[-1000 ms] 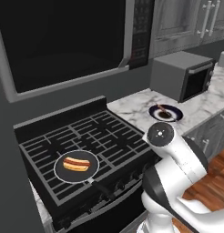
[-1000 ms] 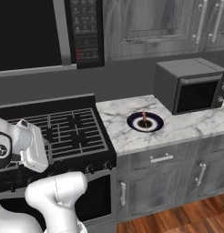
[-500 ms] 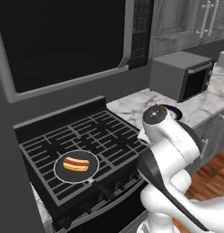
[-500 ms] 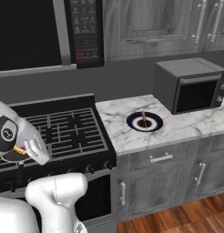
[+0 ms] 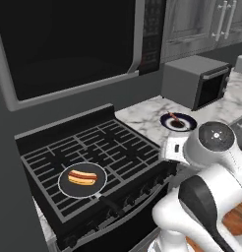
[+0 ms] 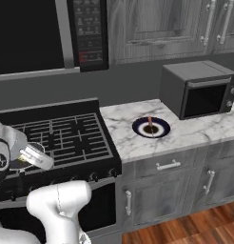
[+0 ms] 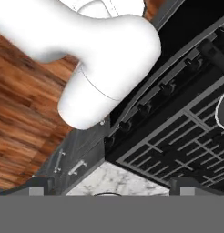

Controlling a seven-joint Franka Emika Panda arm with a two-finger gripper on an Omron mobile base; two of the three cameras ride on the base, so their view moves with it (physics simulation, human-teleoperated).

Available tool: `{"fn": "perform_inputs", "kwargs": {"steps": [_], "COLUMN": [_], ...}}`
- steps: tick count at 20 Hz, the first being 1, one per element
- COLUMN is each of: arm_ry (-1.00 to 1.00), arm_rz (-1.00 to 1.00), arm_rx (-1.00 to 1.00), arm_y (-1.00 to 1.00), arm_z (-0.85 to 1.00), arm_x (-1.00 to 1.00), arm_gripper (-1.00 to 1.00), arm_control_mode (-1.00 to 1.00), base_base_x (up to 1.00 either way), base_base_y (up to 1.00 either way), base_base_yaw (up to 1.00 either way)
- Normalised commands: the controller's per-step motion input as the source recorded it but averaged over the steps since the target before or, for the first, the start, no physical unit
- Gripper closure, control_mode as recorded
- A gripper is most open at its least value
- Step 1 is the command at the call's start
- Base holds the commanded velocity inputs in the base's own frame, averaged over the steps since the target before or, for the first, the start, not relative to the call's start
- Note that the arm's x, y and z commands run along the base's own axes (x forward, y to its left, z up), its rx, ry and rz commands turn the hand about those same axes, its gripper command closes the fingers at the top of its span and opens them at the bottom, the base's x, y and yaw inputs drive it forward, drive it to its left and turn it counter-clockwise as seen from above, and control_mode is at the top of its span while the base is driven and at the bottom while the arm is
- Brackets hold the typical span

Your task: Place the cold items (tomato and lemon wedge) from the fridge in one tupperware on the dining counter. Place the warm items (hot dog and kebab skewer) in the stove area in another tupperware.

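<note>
The hot dog (image 5: 82, 177) lies in a round dark pan (image 5: 69, 188) on the front left burner of the black stove (image 5: 101, 147). The kebab skewer (image 5: 175, 118) rests on a dark plate (image 5: 187, 122) on the marble counter to the stove's right; the same skewer (image 6: 150, 124) shows from the other side. My gripper (image 7: 111, 186) hangs open with nothing in it over the stove's front right corner, its view taking in the knobs (image 7: 143, 109) and the grates. The tomato, lemon wedge, fridge, dining counter and tupperware are out of view.
A grey toaster oven stands on the counter (image 6: 185, 136) behind the plate. A microwave with a control panel (image 6: 88, 33) hangs over the stove. Grey drawers and cabinet doors (image 6: 161, 190) sit under the counter, above a wooden floor (image 7: 27, 136).
My arm has swung up and to the right in front of the stove's right corner. The hot dog, the skewer and the plate lie as before.
</note>
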Motion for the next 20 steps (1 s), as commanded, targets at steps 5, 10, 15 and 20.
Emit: {"fn": "perform_inputs", "kwargs": {"steps": [5,10,15,20], "arm_ry": [-0.29,-0.13,-0.24,-0.04], "arm_rz": [0.66,0.79,0.62,0.28], "arm_rx": [0.2,0.07,0.01,0.0], "arm_y": [-0.45,-0.42,-0.13,0.24], "arm_z": [0.0,-0.38,-0.76,-0.8], "arm_x": [-0.05,0.0,0.05,0.56], "arm_gripper": [-1.0,-1.0,-1.0,-1.0], "arm_control_mode": [-1.0,-1.0,-1.0,-1.0], "base_base_x": [0.0,0.0,0.0,0.0], "base_base_y": [0.0,0.0,0.0,0.0], "base_base_yaw": [0.0,0.0,0.0,0.0]}}
